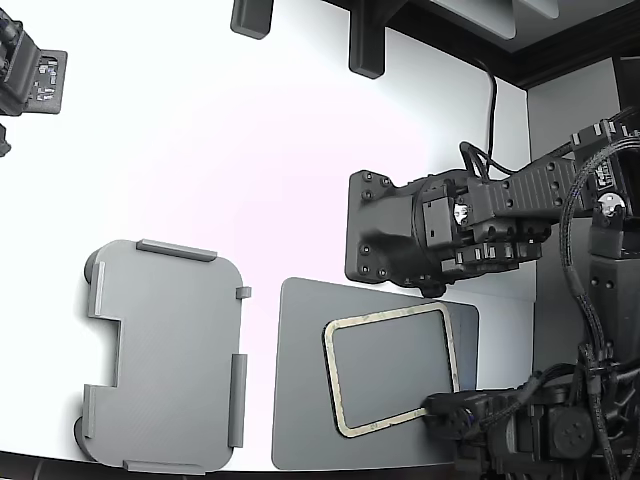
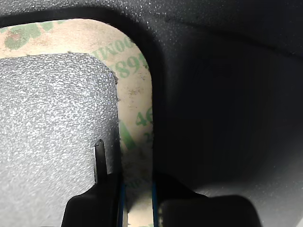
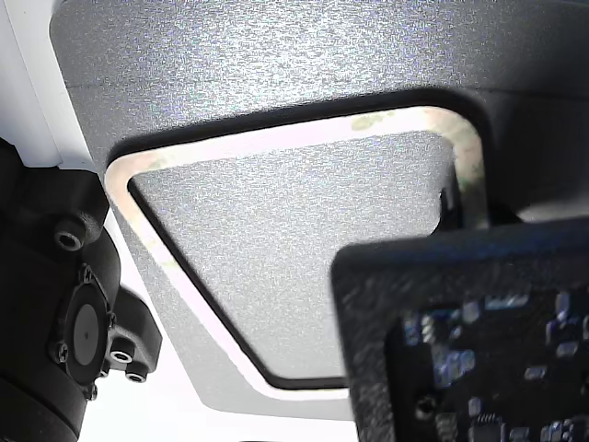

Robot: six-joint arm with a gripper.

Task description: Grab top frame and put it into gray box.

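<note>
I had the end effector [image 2: 137,198] down at the near right of the scene in the exterior view, clamped on the top frame [image 1: 345,395]; in the wrist view its two dark fingers [image 2: 92,203] stood on either side of one strip of the frame, one inside the hollow centre and one outside, with the beige strip pinched between them; the strip carried green printed lettering on that face.

The top frame lay on the darker gray mat [image 1: 300,400], at the exterior view's near centre-right; its ring looked speckled beige-olive, with rounded corners, and the mat's pebbled surface showed through its open middle; in the other view the frame [image 3: 276,138] cast a dark shadow line along its edges onto the mat [image 3: 276,64], and I could not tell whether it was flat or slightly raised at the gripped end.

The gray box [image 1: 165,355] sat on the white counter [image 1: 250,150] to the exterior view's left of the mat, just beside it but apart; it was a light gray shallow tray with raised tabs along its edges and a notch cut in its left side; nothing lay inside it.

The black base of my arm [image 1: 440,235] stood on the counter just beyond the far edge of the mat.
</note>
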